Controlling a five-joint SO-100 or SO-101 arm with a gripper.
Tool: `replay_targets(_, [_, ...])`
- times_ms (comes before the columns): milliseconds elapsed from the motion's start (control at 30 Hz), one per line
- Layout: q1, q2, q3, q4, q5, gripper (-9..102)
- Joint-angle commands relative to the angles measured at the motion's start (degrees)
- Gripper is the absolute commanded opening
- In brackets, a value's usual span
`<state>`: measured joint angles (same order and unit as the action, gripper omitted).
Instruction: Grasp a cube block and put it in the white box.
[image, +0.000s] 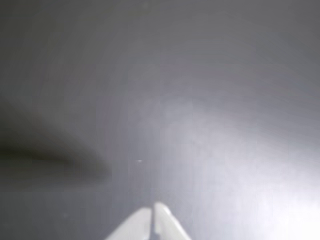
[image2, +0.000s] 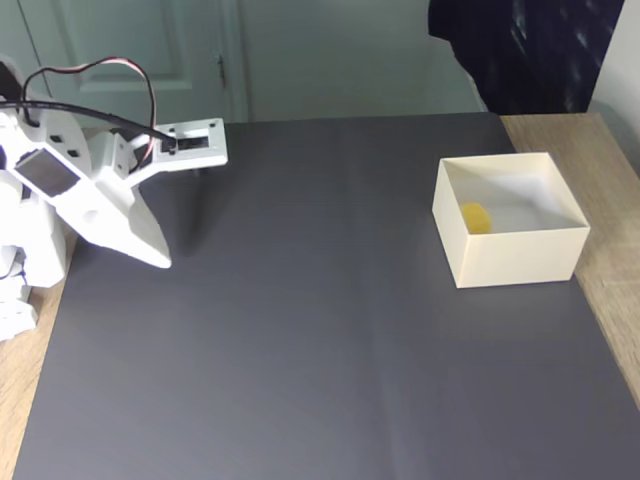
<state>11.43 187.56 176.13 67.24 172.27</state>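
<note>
A small yellow cube block (image2: 475, 218) lies inside the white box (image2: 515, 253), near its left wall, at the right side of the dark mat in the fixed view. My white gripper (image2: 160, 259) hangs at the far left of that view, well away from the box, its fingers together and holding nothing. In the wrist view the two white fingertips (image: 152, 212) meet at the bottom edge over bare grey mat.
The dark grey mat (image2: 300, 330) covers most of the wooden table (image2: 610, 300). The arm's base (image2: 30, 250) stands at the left edge with looping cables. A dark cloth (image2: 520, 50) hangs at the back right.
</note>
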Motion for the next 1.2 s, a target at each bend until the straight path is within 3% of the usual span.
replay_targets(0, [-0.7,0.35,0.7,-0.09,-0.79,1])
replay_targets(1167, [-2.55,0.35,6.24,-2.46,-3.69,1])
